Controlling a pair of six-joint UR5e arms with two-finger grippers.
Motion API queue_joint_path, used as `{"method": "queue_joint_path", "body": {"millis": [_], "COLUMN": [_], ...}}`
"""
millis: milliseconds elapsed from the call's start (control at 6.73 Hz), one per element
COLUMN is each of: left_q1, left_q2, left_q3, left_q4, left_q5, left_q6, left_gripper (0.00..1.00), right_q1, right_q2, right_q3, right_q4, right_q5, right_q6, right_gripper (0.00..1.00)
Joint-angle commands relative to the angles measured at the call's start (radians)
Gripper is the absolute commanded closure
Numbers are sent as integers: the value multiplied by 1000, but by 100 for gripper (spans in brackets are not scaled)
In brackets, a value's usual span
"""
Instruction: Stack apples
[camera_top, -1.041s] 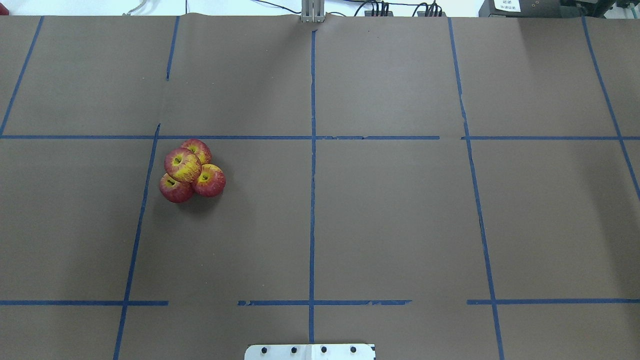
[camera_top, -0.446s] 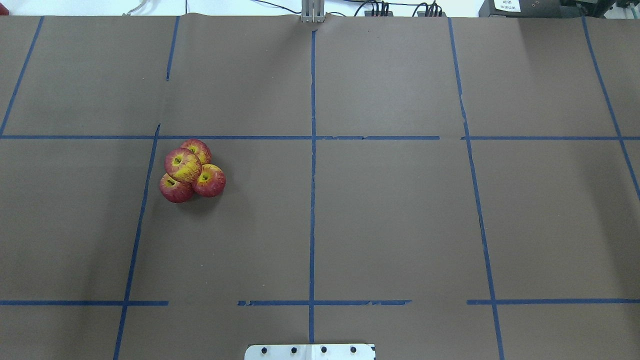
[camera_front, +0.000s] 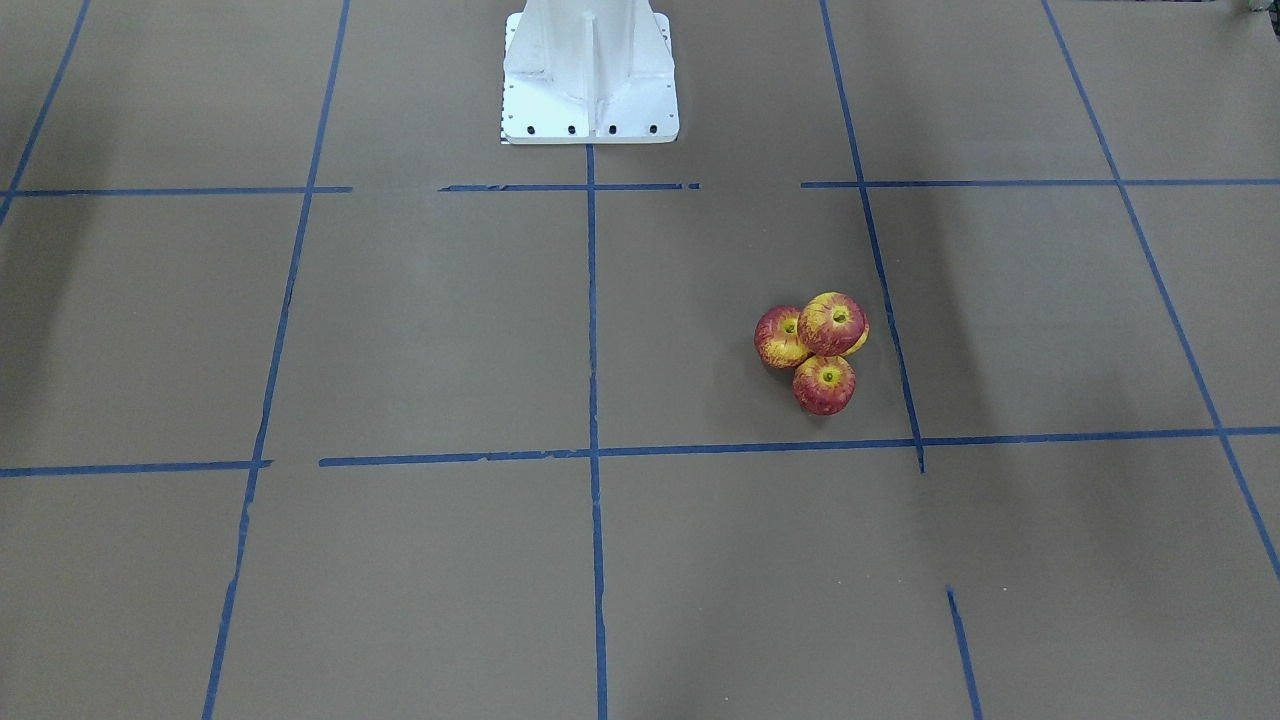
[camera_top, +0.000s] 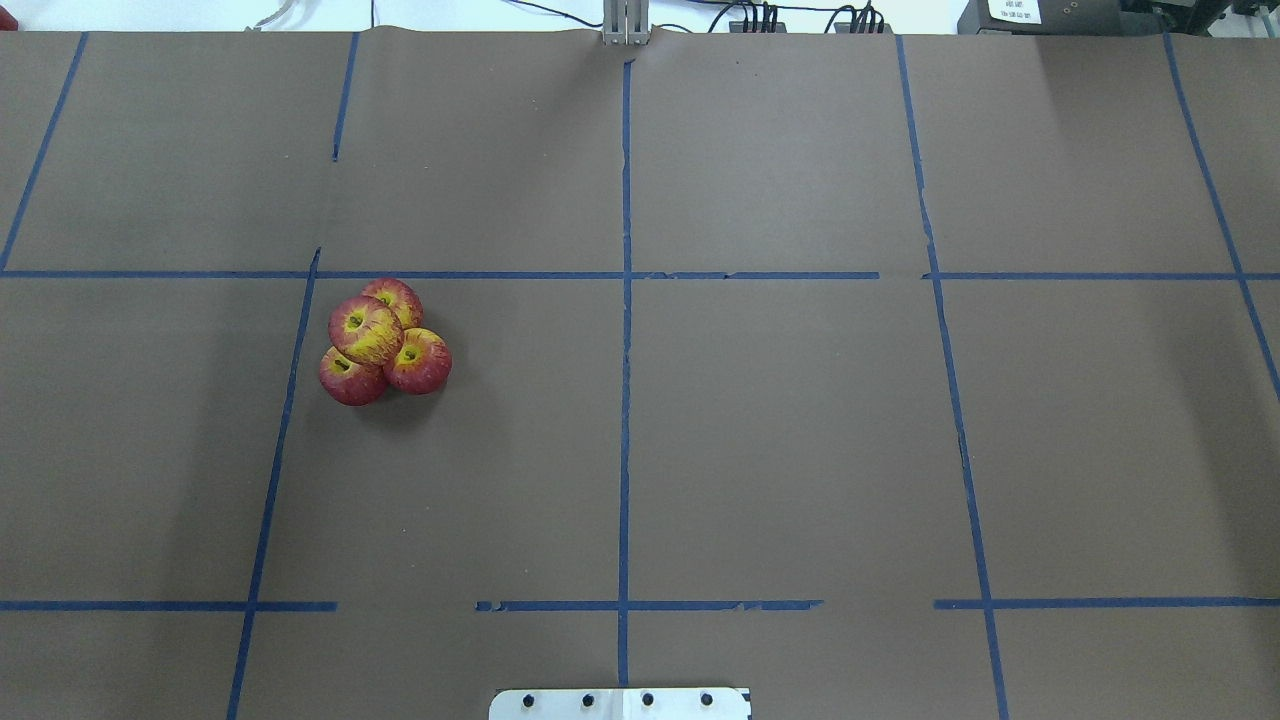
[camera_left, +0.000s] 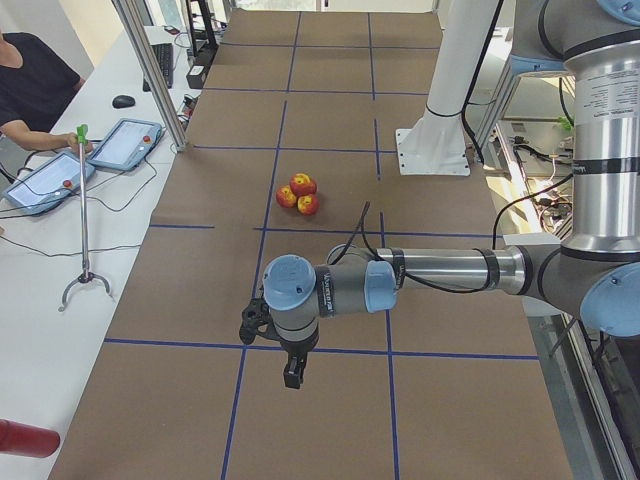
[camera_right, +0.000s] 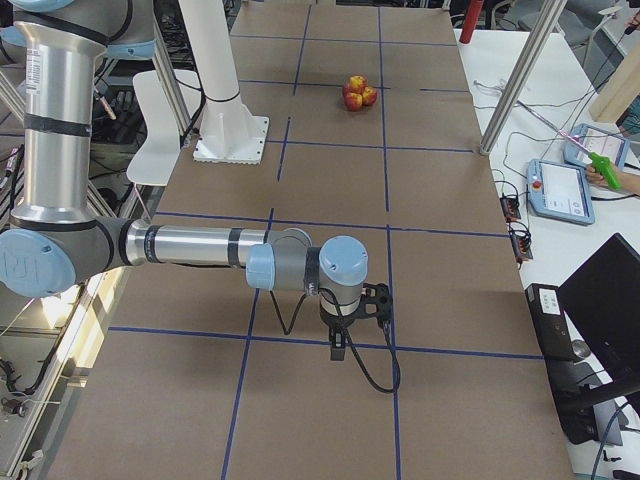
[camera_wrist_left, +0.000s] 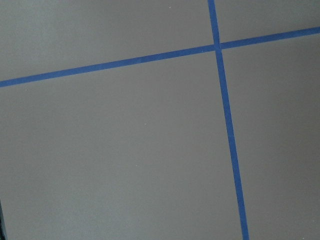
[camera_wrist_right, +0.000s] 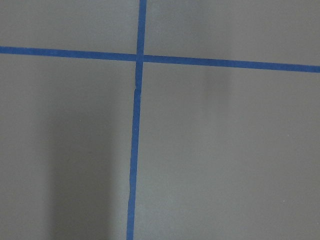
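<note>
Four red-and-yellow apples sit in one tight pile on the brown table, left of centre in the overhead view. Three apples (camera_top: 418, 362) rest on the table and the fourth apple (camera_top: 366, 330) lies on top of them. The pile also shows in the front view (camera_front: 830, 325), the left view (camera_left: 299, 192) and the right view (camera_right: 357, 92). My left gripper (camera_left: 291, 376) hangs over bare table far from the pile. My right gripper (camera_right: 340, 350) hangs at the other end. I cannot tell whether either is open or shut. Both wrist views show only table.
The white robot base plate (camera_front: 590, 100) stands at the table's near-robot edge. Blue tape lines (camera_top: 625, 300) grid the brown cover. A metal post (camera_left: 150, 70), tablets (camera_left: 125, 143) and a seated operator (camera_left: 30, 90) are on the side bench.
</note>
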Motion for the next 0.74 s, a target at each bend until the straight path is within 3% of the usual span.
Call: {"method": "queue_joint_path", "body": {"millis": [0, 595], "left_q1": [-55, -57], "left_q2": [-9, 18], "left_q3": [28, 54], "left_q4": [4, -13], "left_q5": [-3, -7], "left_q6": [20, 22], "left_gripper": [0, 0], "right_q1": [0, 0], "right_q2": [0, 0], "right_q3": [0, 0], "right_q4": [1, 1], "right_q5": [0, 0], "right_q6": [0, 0], "right_gripper": [0, 0]}}
